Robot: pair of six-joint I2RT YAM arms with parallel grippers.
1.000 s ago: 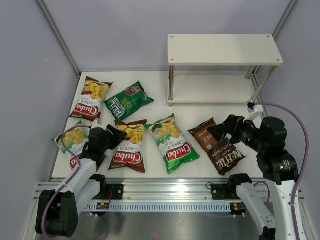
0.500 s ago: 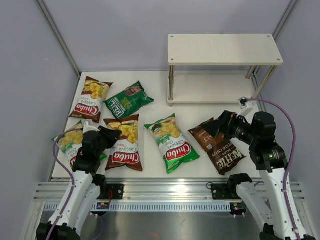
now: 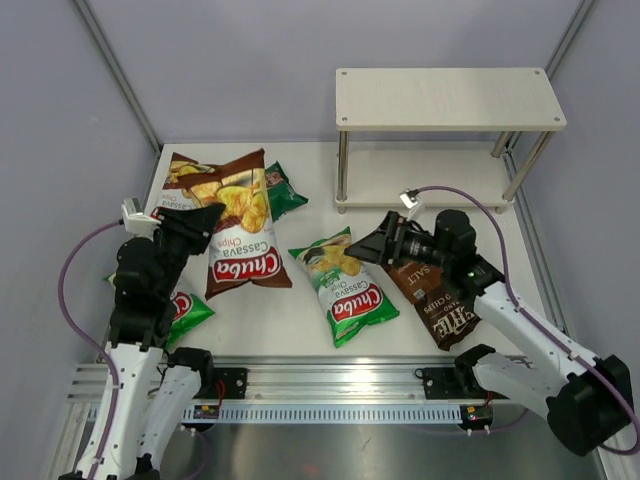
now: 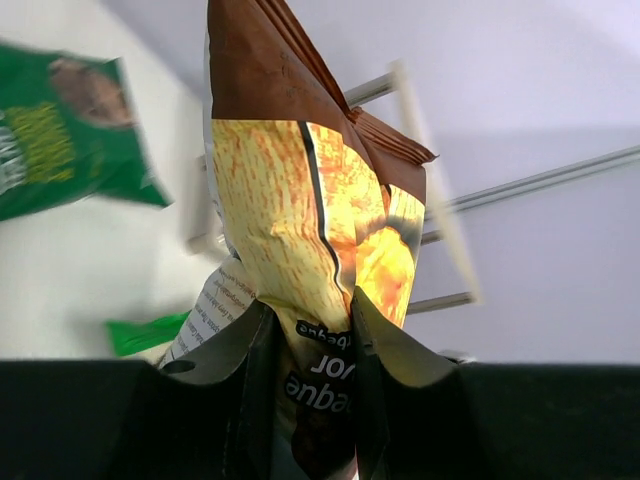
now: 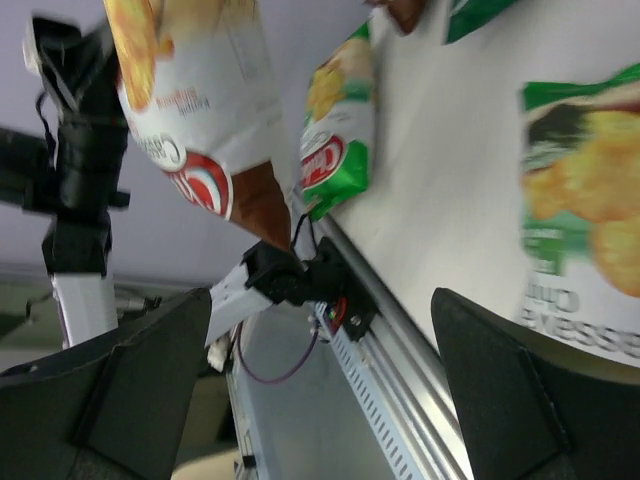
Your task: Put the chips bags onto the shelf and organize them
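Left gripper (image 3: 203, 222) clamped on brown Chuba bag (image 3: 235, 235), bag raised off the table (image 3: 300, 325) at its left side, well apart from the shelf (image 3: 450, 98) at far right. Right gripper (image 3: 365, 248) jaws wide, holding nothing, well above the table between light-green bag (image 3: 345, 290) and Kettle bag (image 3: 440, 300).

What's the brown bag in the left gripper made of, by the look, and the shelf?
Brown Chuba bag: probably thin plastic film, glossy; it creases and glints where the left gripper pinches it. Shelf: matte cream boards, perhaps painted wood or laminate; thin legs look like bare silver metal.
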